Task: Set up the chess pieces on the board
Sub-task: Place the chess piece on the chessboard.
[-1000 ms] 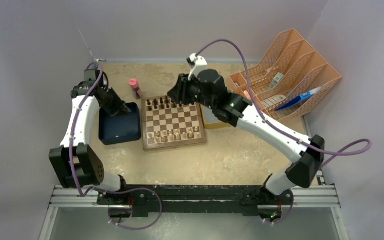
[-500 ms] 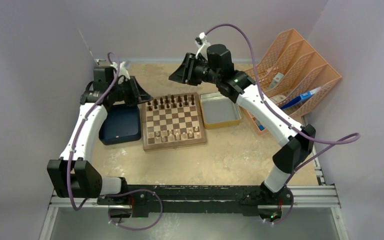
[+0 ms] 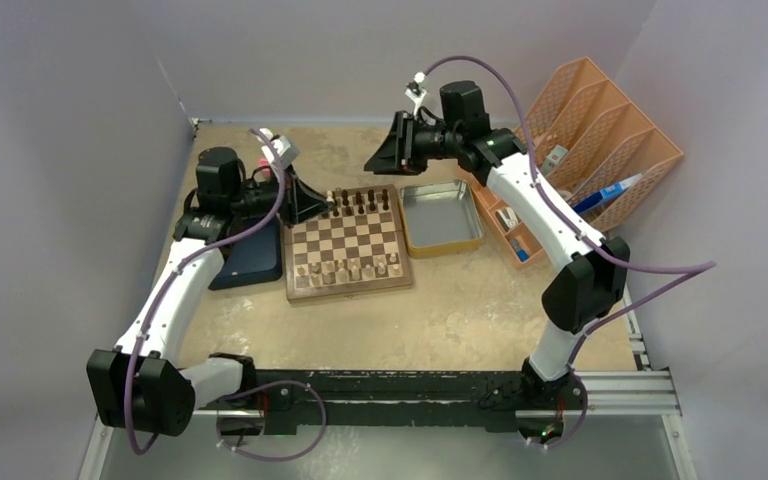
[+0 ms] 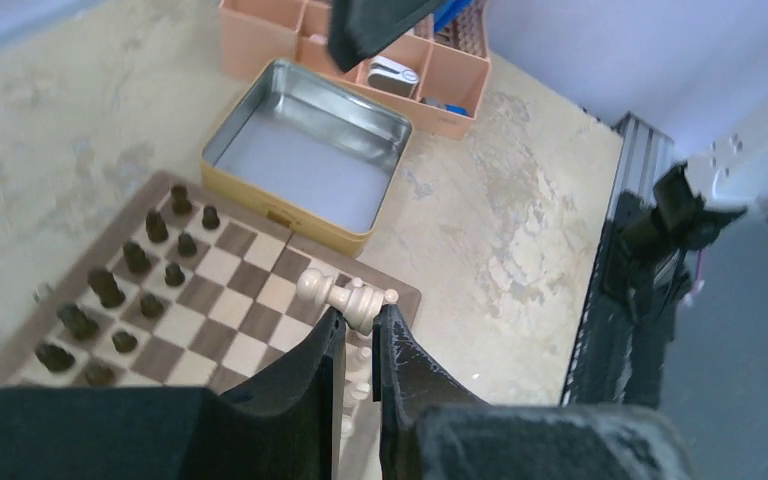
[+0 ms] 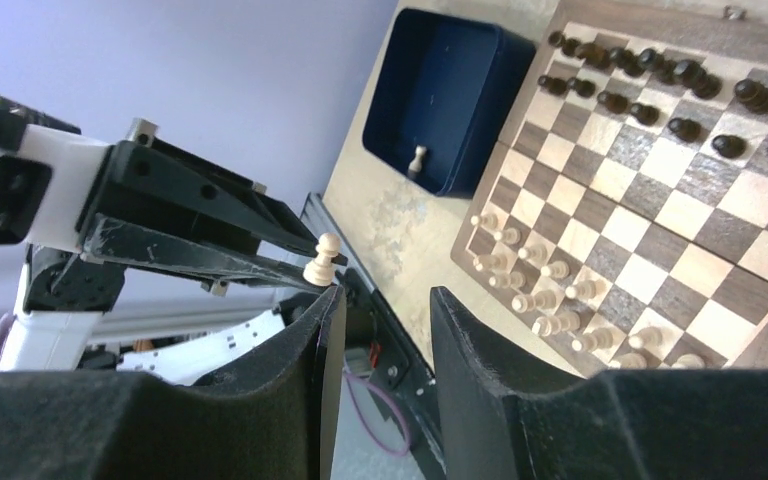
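Observation:
The board [image 3: 350, 291] lies mid-table, with dark chess pieces [image 3: 357, 203] along its far rows and pale ones [image 3: 352, 268] along its near rows. My left gripper [image 3: 312, 204] hovers at the board's far-left corner, shut on a pale piece [image 4: 352, 299] that lies sideways between its fingertips. The same piece [image 5: 325, 259] also shows in the right wrist view. My right gripper [image 3: 378, 160] hangs raised beyond the board's far edge, open and holding nothing. One more pale piece [image 5: 419, 157] stands in the dark blue tray [image 3: 245, 268].
An empty metal tin [image 3: 442, 218] sits right of the board. An orange slotted organiser [image 3: 580, 150] with small items fills the far right corner. The blue tray touches the board's left side. Grey walls close the table on three sides.
The left arm rose from the blue tray and swung right to the board's far-left corner, a pale piece in its jaws. The right arm stayed raised and drew back.

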Robot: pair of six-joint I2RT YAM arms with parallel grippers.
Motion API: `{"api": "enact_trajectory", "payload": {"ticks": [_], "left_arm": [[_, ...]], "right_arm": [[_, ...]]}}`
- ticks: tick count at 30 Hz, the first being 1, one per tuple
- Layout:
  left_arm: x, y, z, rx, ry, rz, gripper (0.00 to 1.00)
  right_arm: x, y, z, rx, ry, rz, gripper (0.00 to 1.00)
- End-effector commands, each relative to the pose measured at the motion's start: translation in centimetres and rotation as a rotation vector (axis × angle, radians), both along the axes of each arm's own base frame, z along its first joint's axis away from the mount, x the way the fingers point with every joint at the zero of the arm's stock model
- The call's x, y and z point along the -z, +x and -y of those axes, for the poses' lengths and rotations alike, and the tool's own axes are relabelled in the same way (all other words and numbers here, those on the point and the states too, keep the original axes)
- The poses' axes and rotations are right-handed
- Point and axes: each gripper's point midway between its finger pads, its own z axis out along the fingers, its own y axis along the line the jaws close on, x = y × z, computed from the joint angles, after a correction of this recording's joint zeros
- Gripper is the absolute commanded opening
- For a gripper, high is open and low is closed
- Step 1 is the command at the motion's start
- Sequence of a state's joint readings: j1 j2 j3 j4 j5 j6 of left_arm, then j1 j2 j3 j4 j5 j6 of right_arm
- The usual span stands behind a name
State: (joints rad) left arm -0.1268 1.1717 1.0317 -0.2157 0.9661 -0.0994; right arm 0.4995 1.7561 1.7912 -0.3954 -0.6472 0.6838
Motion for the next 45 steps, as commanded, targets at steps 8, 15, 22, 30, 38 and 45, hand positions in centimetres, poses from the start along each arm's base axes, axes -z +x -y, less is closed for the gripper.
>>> {"api": "enact_trajectory", "payload": {"ticks": [8,15,22,30,38,45], "left_arm": [[-0.8,-3.2,2.1,0.405,0.071,0.461,0.02],[-0.9,-3.2,2.4,0.431,0.070,0.469,0.02],[-0.7,-3.1,2.6,0.444,0.063,0.473,0.00],[-0.7,-2.7,2.8,0.453,0.061,0.479,0.00],[-0.6,-2.1,2.7,0.435,0.070,0.463,0.00],[-0.1,-1.5,2.8,0.422,0.076,0.458,0.00]], "right_arm": [[-1.9,-4.0,-1.5,-0.231,0.093,0.012,0.45],[-1.4,-6.3,-4.0,-0.338,0.097,-0.024,0.44],[0.8,-7.2,-4.6,-0.385,0.050,-0.079,0.45],[0.9,-6.6,-5.1,-0.392,0.054,-0.089,0.30],[1.8,-7.9,-4.7,-0.447,0.058,-0.107,0.19],[1.7,-7.9,-4.7,-0.455,0.066,-0.110,0.12]]}}
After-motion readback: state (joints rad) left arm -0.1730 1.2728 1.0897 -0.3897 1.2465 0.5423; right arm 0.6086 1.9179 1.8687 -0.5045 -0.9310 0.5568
